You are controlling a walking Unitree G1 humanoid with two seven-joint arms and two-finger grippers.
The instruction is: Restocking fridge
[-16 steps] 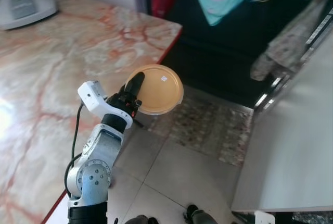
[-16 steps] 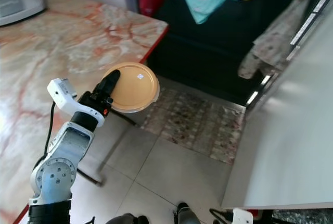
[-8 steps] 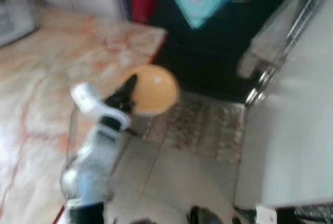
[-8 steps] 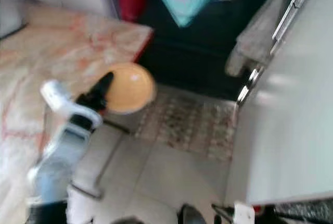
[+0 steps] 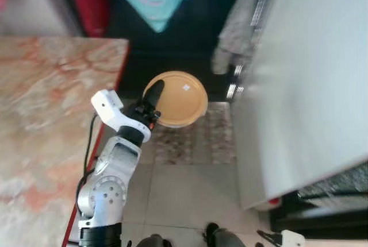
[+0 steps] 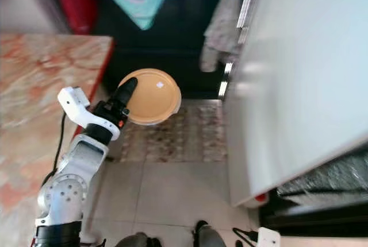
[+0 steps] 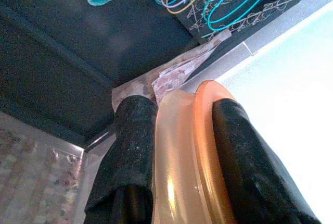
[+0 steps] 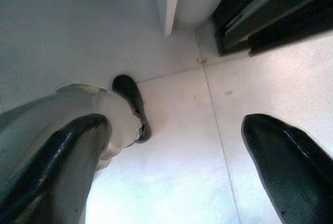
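**Container in hand, fridge now alongside**

Your view has swung since 1 second ago: the marble table (image 5: 40,115) has slid toward the left edge and the white fridge door (image 5: 310,74) now fills the right side. The move is the camera's, not the objects', and it suggests you are turning to carry the load to the fridge.

The left gripper (image 5: 150,99) clamps the round orange container (image 5: 181,97) by its rim, 2 black fingers (image 7: 130,151) either side of smooth, translucent plastic. It hangs above a patterned rug (image 5: 195,138) and pale tiles. The right gripper (image 8: 171,166) points at the floor, fingers spread, holding nothing.
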